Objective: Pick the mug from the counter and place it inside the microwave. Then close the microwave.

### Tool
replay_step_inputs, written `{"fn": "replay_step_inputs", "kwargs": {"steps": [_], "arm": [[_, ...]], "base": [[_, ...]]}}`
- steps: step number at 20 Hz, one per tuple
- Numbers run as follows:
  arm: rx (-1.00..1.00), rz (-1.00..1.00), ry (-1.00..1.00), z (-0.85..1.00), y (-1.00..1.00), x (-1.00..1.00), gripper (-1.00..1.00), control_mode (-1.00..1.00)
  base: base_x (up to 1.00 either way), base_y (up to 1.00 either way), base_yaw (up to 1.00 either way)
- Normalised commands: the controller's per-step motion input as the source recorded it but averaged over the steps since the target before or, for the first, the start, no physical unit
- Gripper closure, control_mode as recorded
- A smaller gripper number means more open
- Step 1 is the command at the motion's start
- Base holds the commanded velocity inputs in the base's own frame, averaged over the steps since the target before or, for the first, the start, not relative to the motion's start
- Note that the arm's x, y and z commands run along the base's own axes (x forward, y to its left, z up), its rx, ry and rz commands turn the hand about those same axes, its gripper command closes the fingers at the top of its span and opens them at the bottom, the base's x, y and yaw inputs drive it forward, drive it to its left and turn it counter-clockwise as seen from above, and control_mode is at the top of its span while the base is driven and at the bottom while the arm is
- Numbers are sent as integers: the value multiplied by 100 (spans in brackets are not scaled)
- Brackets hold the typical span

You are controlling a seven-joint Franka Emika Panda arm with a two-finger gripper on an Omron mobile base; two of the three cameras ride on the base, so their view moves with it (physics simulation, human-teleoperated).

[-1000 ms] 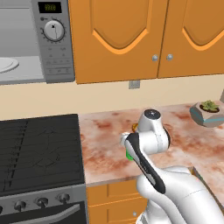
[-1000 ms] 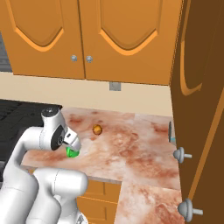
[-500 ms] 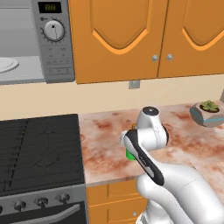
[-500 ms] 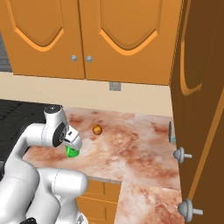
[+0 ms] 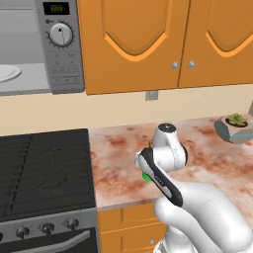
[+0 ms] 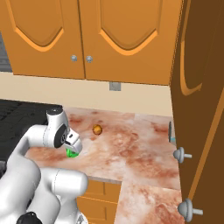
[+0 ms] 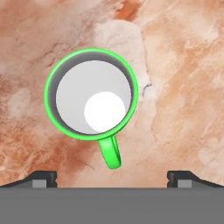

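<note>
Left base view: the arm has folded lower over the surface (image 5: 118, 163) than it stood a second ago, its wrist now bent down over the mug (image 5: 147, 175), of which a green sliver peeks from under the hand. The microwave (image 5: 42, 47) sits up at the left above the stove (image 5: 44, 173), door open, white turntable plate (image 5: 7, 73) showing. A small potted plant (image 5: 235, 127) stands well apart at the right.

Right base view: the hand has sunk closer onto the mug (image 6: 71, 152), which stands near the front edge of the surface (image 6: 131, 144). A small orange-brown lump (image 6: 97, 129) lies near, not touching.

Hand view: the mug (image 7: 91, 94) stands upright directly below, its white inside facing the camera, its handle (image 7: 110, 153) pointing toward the tool (image 7: 112, 177). The two fingertips (image 7: 40, 177) stand spread wide, released, holding nothing.

The descent likely means the approach is nearly done; the grasp, the lift to the microwave and the door closing all remain.
</note>
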Motion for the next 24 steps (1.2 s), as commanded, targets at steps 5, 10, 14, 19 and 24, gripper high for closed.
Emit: {"fn": "replay_step_inputs", "kwargs": {"steps": [5,10,14,19,24], "arm": [[0,0,3,-29,0,0,-100,-100],[0,0,1,-28,0,0,-100,-100],[0,0,0,-23,-1,0,-100,-100],[0,0,0,-14,-6,0,-100,-100],[0,0,0,-16,-12,0,-100,-100]], "base": [[0,0,0],[0,0,0],[0,0,0],[0,0,0],[0,0,0]]}}
